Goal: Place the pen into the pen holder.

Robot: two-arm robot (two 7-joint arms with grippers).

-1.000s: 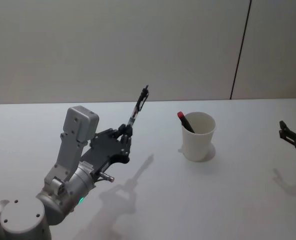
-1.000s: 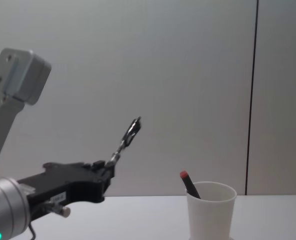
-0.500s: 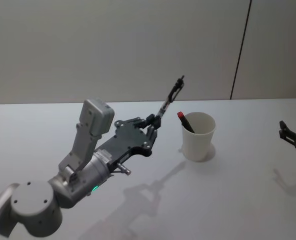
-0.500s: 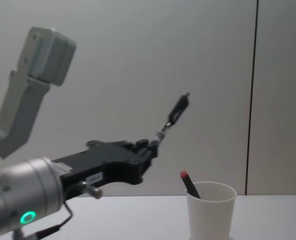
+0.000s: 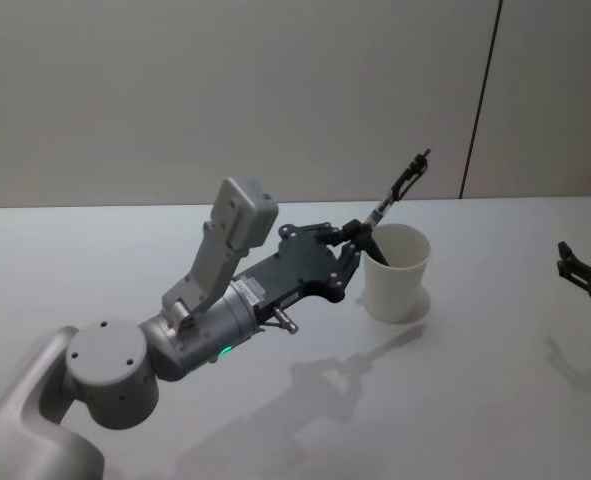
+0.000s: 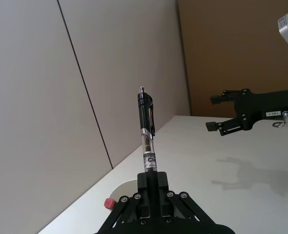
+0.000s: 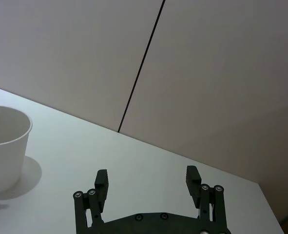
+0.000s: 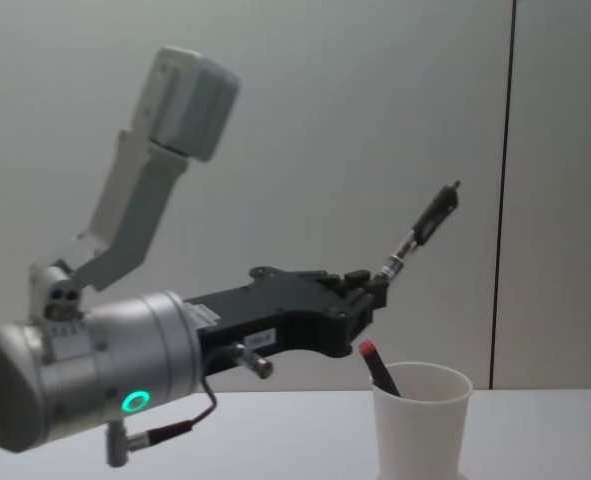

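black pen (image 5: 399, 189) slanting up-right, left gripper (image 5: 359, 232) clamped

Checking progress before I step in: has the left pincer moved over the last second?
Yes. The left pincer, gripping the pen, has travelled right toward the pen holder, now beside its rim.

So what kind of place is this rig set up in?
Probably a bare test room or lab: a plain white table, blank wall panels, and just a cup beside the left pincer holding a pen; right pincer parked far right.
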